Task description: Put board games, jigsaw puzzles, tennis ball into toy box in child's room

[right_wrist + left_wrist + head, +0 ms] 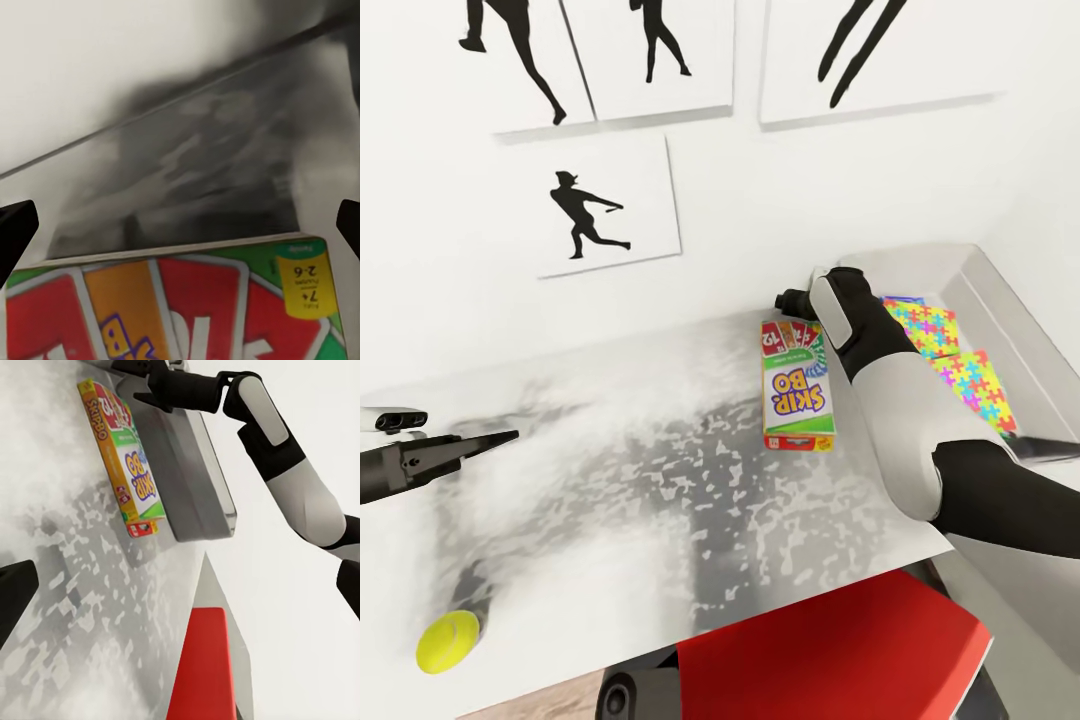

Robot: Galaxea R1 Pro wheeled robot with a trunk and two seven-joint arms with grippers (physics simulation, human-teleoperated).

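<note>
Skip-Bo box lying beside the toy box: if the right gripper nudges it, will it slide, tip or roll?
The Skip-Bo box lies flat on the table, so it would probably slide rather than tip or roll. It looks like a stiff carton, likely light. The toy box rim beside it may stop it.

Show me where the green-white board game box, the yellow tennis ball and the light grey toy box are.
green-white board game box [797,392], head view, cover centre
yellow tennis ball [448,641], head view, middle
light grey toy box [1000,318], head view, sloping wall

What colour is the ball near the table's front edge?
Yellow-green, plain; the tennis ball shows best in the head view.
</note>
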